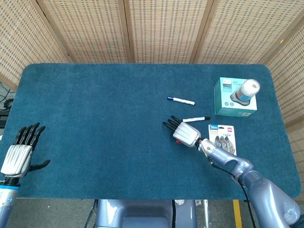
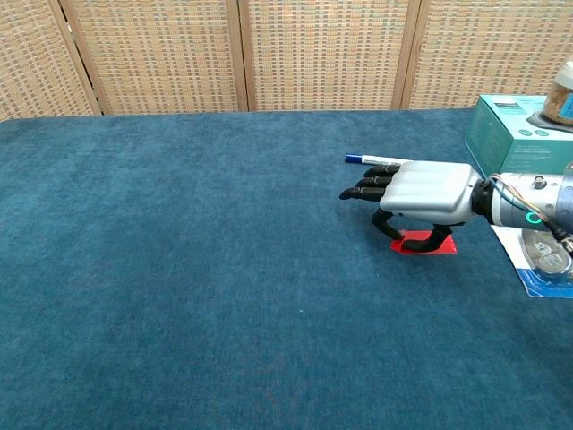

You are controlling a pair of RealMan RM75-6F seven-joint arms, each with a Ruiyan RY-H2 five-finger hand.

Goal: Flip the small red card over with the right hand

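The small red card [image 2: 428, 245] lies flat on the blue cloth; in the head view only a red sliver [image 1: 176, 141] of it shows under the hand. My right hand [image 2: 421, 193] [image 1: 183, 132] hovers palm down low over the card. Its fingers [image 2: 367, 186] stretch out to the left, and its thumb [image 2: 428, 237] curls down onto the card's top face. The card is not lifted. My left hand [image 1: 21, 152] hovers at the table's near left corner with its fingers apart, holding nothing; the chest view does not show it.
A blister pack [image 1: 223, 137] lies just right of the right wrist. Behind the hand lie a black-capped marker [image 1: 196, 118] and a blue-capped marker [image 1: 181, 100]. A teal box [image 1: 235, 102] with a jar [image 1: 248, 89] on it stands at the right.
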